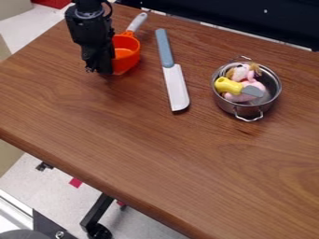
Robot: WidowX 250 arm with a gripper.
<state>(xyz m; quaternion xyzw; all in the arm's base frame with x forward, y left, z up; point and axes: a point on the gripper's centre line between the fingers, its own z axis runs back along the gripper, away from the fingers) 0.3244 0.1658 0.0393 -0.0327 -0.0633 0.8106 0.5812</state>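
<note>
At the table's point(143, 154) upper left, black gripper point(100, 70), pointing down; apart, together or clamped, impossible to tell. Just right of it, perhaps touching, orange pan point(128, 51) with pale handle point(137, 21) toward the far edge. Next, lying flat, large knife point(175, 86), blue handle away, white blade nearer. Farther right, metal pot point(225, 103) holding pink toy point(239, 97) and yellow-handled toy knife point(228, 86).

Mounted above the wooden tabletop point(149, 158). Aimed down at a slant, toward the dark panel point(249, 18) beyond. Set near enough to crop the tabletop, yet including floor point(37, 186) at lower left.
</note>
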